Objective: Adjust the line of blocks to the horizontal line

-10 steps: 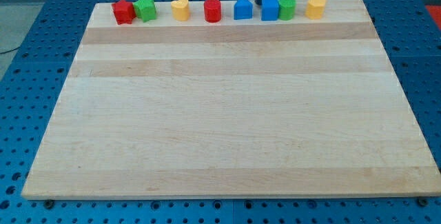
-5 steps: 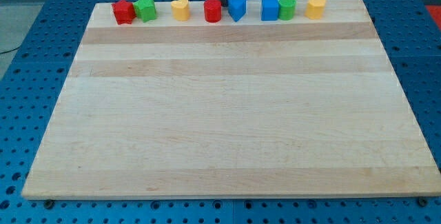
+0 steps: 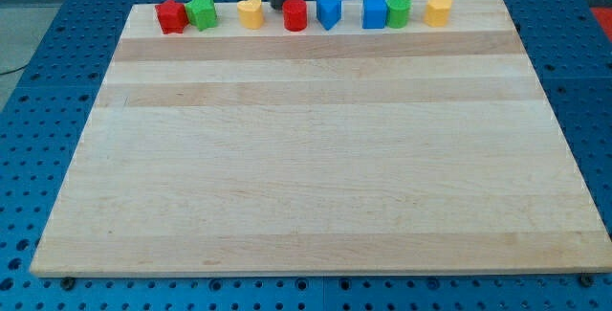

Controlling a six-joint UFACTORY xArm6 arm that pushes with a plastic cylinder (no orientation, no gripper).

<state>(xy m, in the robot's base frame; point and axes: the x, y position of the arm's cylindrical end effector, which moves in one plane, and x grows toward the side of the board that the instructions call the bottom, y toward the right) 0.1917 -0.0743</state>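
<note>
Wooden board (image 3: 316, 158), blue pegboard table (image 3: 57, 81), blocks along top edge

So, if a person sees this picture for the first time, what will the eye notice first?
First, the row of eight coloured blocks along the view's top edge of the pale wooden board, from the red block at the left end to the yellow block at the right end. Next, my tip, just behind the gap between the yellow heart and the red cylinder.
</note>
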